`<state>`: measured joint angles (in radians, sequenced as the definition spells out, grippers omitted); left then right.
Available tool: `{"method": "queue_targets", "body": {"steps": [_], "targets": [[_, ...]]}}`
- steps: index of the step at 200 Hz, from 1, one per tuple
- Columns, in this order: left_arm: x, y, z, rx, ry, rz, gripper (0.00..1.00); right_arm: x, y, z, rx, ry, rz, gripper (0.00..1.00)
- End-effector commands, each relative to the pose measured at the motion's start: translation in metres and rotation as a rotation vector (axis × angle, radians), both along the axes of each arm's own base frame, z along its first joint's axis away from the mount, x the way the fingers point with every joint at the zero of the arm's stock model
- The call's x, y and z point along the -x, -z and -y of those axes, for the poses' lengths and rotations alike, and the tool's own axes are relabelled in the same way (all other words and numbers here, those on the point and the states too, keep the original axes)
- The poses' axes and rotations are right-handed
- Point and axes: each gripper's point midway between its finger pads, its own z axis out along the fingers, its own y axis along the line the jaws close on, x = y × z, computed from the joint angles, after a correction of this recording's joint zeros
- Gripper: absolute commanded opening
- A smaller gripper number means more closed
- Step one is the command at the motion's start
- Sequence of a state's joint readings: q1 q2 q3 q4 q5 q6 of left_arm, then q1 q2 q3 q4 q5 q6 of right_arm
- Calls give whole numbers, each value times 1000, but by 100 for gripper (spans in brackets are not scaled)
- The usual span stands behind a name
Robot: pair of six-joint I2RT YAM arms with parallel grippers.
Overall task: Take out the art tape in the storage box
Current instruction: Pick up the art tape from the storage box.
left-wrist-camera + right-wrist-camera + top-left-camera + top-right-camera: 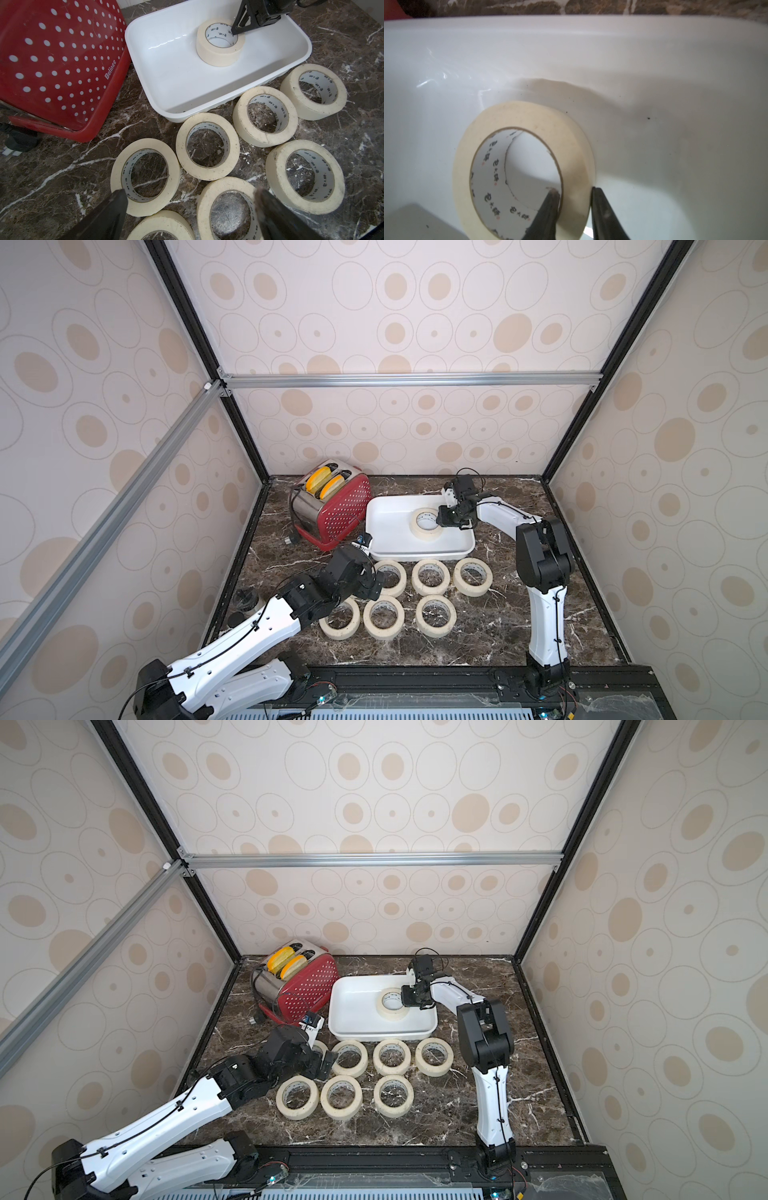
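Right gripper (573,191) jaws, we confirm only in its wrist view, pinch the wall of the one art tape roll (519,114) lying in the storage box (654,62), arm stretched forward and bent down; left gripper (190,190) jaws gape over the surface (62,166).

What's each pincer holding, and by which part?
Right pincer pinches the tape roll in the box by its wall, one tip inside the core, one outside. Left pincer holds nothing.

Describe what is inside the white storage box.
One tape roll lies flat inside the storage box, its wall pinched by the right gripper. The floor around the roll and gripper is bare.
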<state>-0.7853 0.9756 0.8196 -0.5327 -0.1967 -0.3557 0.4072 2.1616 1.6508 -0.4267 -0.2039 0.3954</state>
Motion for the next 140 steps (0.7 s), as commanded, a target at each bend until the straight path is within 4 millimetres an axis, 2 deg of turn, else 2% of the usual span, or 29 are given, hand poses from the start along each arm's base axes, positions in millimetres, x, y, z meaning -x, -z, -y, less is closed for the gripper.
{"method": "queue_targets", "body": {"steps": [1, 69, 140], "targets": [[0, -3, -8, -4, -25, 12, 99, 4, 9, -1, -2, -9, -35, 23], [0, -4, -10, -8, -33, 20, 99, 8, -13, -1, -31, -13, 2, 20], [-1, -7, -13, -5, -51, 35, 99, 23, -43, 3, -63, -18, 47, 20]]}}
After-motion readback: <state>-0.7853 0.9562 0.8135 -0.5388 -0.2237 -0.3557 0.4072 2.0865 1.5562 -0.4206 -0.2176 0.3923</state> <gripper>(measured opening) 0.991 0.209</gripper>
